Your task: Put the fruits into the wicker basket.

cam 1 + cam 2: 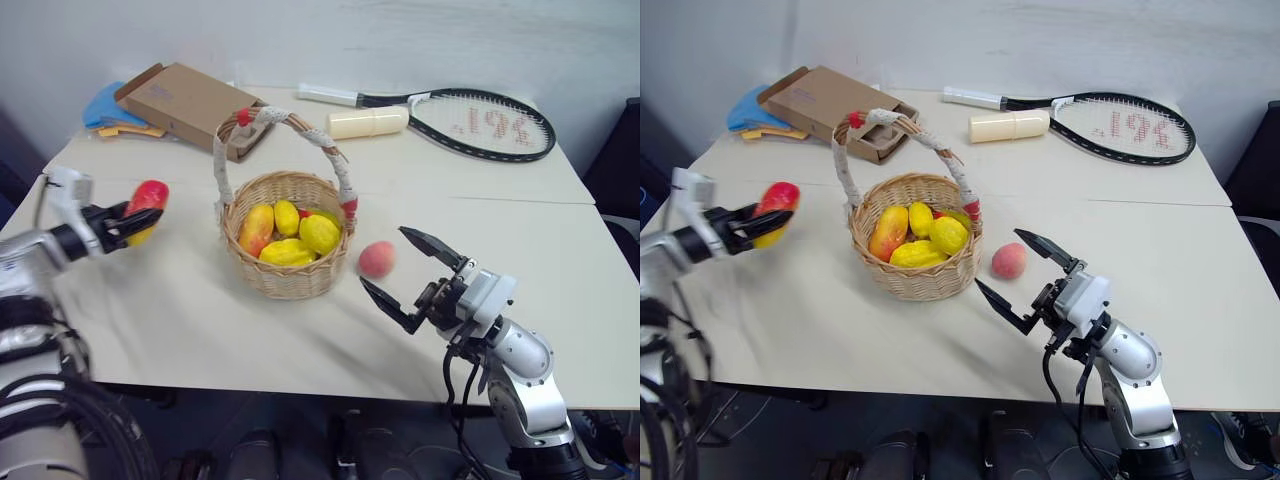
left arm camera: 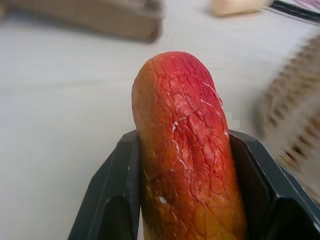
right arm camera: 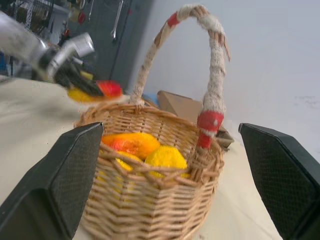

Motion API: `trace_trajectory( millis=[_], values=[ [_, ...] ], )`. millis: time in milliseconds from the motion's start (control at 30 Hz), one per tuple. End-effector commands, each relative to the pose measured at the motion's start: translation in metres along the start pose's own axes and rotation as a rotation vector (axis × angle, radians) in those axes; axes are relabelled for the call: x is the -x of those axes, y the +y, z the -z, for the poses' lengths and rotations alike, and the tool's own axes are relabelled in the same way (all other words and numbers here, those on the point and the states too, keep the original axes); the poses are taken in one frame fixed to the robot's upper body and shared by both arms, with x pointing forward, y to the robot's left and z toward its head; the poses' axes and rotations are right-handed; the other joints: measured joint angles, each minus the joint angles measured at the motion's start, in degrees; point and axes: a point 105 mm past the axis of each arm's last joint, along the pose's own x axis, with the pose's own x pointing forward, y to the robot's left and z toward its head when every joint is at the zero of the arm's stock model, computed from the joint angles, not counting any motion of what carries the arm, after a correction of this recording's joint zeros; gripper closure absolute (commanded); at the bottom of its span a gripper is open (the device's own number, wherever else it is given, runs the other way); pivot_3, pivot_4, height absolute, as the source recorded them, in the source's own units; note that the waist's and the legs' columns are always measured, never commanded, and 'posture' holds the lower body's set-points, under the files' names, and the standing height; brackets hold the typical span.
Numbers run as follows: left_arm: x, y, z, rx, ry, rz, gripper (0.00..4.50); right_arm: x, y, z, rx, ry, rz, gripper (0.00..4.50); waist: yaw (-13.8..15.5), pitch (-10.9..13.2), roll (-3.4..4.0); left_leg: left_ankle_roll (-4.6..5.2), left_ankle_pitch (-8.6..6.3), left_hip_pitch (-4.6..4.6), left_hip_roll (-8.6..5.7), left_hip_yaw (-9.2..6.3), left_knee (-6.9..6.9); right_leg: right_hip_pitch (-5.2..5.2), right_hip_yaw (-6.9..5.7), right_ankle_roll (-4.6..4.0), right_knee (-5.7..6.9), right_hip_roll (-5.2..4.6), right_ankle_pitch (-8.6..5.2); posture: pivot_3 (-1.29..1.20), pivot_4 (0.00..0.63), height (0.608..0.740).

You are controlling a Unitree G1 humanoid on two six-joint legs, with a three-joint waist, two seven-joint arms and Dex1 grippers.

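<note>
The left gripper (image 1: 128, 224) is clamped on a red-and-yellow mango (image 1: 146, 205), held clear of the table (image 1: 180, 320) to the left of the wicker basket (image 1: 288, 262). Up close the mango's glossy skin is crazed with fine cracks, red at the tip and yellowing toward the black fingers (image 2: 112, 195) that pinch it on both sides.

The basket is round, tan, tightly woven, with a tall arched handle bound in whitish cloth and red bands. Inside lie another mango (image 1: 256, 229) and several knobbly yellow lemons (image 1: 319, 234). Just to its right, a pink-red peach (image 1: 377, 259) sits on the pale tabletop — slightly blurred, so its surface is hard to judge.

The right gripper (image 1: 408, 277) hovers near the peach, its two black fingers spread wide and holding nothing.

At the far side lie a brown cardboard box (image 1: 190, 104), a cream cylinder (image 1: 368, 122) and a tennis racket (image 1: 470, 122) — the box close behind the basket, the other two well apart from it.
</note>
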Motion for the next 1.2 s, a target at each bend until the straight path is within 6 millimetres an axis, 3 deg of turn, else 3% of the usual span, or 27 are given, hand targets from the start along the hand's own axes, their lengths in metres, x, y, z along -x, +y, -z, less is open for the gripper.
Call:
trace_trajectory(
  millis=[33,167,267,367,467,567,667,767,833,900,1033,1200],
  values=[
    [0.008,-0.063,-0.019,-0.137,0.079,0.325,2.50,0.005,-0.011,-0.012,-0.006,-0.063,0.051,0.00,0.4,0.0,0.05,0.05,-0.02,0.01,-0.03,0.00,0.01,0.02,0.02,-0.02,-0.01,-0.05,-0.01,0.00,0.150,0.740],
    [-0.003,-0.118,-0.057,-0.196,-0.060,0.486,2.50,0.009,-0.022,-0.015,-0.003,-0.047,0.086,0.00,1.7,0.0,0.06,0.52,0.00,-0.07,-0.11,-0.12,0.04,0.19,-0.11,-0.03,0.00,-0.41,-0.03,0.00,0.150,0.740],
    [-0.026,-0.132,-0.076,-0.180,-0.153,0.467,2.50,0.009,-0.022,-0.014,-0.004,-0.030,0.074,0.00,2.2,0.1,0.11,0.64,0.09,0.03,-0.20,-0.09,0.04,0.41,-0.15,0.05,-0.02,-0.51,-0.01,0.00,0.150,0.740],
    [-0.058,-0.149,-0.079,-0.171,-0.168,0.469,2.50,0.007,-0.021,-0.013,0.003,-0.005,0.042,0.00,2.0,0.1,0.16,0.64,0.09,0.03,-0.22,-0.08,0.03,0.43,-0.14,0.20,-0.02,-0.44,-0.02,0.00,0.150,0.740],
    [-0.093,-0.149,-0.075,-0.135,-0.151,0.402,2.50,0.008,-0.027,-0.014,0.017,0.025,0.045,0.00,1.7,0.1,0.16,0.59,0.11,0.00,-0.19,-0.09,0.06,0.44,-0.11,0.27,-0.03,-0.34,-0.03,0.00,0.150,0.740],
    [-0.110,-0.146,-0.069,-0.174,-0.134,0.353,2.50,0.012,-0.034,-0.015,0.030,0.059,0.061,0.00,0.9,0.1,0.16,0.58,0.12,-0.01,-0.19,-0.10,0.07,0.44,-0.09,0.29,-0.04,-0.29,-0.02,0.00,0.150,0.740],
    [-0.114,-0.145,-0.068,-0.212,-0.143,0.343,1.54,0.018,-0.040,-0.013,0.038,0.092,0.085,0.00,0.7,0.1,0.16,0.49,0.12,0.05,-0.14,-0.17,0.01,0.43,0.14,0.29,-0.05,-0.04,-0.02,0.00,0.150,0.740],
    [-0.103,-0.144,-0.072,-0.271,-0.171,0.344,0.59,0.035,-0.045,-0.008,0.017,0.141,0.103,0.00,0.9,0.1,0.16,0.40,0.11,0.11,-0.02,-0.21,-0.01,0.43,0.30,0.29,-0.09,0.21,-0.02,0.00,0.150,0.740],
    [-0.087,-0.141,-0.080,-0.328,-0.232,0.338,0.02,0.058,-0.054,-0.002,0.004,0.205,0.139,0.00,0.9,0.1,0.18,0.40,0.10,0.12,-0.01,-0.22,-0.05,0.43,0.34,0.29,-0.12,0.24,-0.02,0.00,0.150,0.740],
    [-0.072,-0.141,-0.079,-0.365,-0.234,0.354,0.02,0.076,-0.059,0.004,0.011,0.267,0.153,0.00,0.9,0.1,0.18,0.39,0.10,0.11,-0.01,-0.18,-0.05,0.43,0.39,0.29,-0.17,0.23,-0.02,0.00,0.150,0.740],
    [-0.018,-0.135,-0.074,-0.438,-0.250,0.372,0.02,0.129,-0.066,0.026,-0.016,0.440,0.171,0.00,0.8,0.1,0.19,0.41,0.08,0.25,-0.04,-0.09,-0.16,0.44,0.61,0.29,-0.23,0.26,-0.02,0.00,0.150,0.740],
    [0.018,-0.147,-0.052,-0.457,-0.106,0.453,0.02,0.146,-0.066,0.035,-0.063,0.524,0.095,0.00,0.6,0.3,0.51,0.44,0.02,0.92,-0.02,-0.06,-0.31,1.08,0.71,0.25,-0.41,0.30,-0.05,0.00,0.150,0.740]
  ],
)
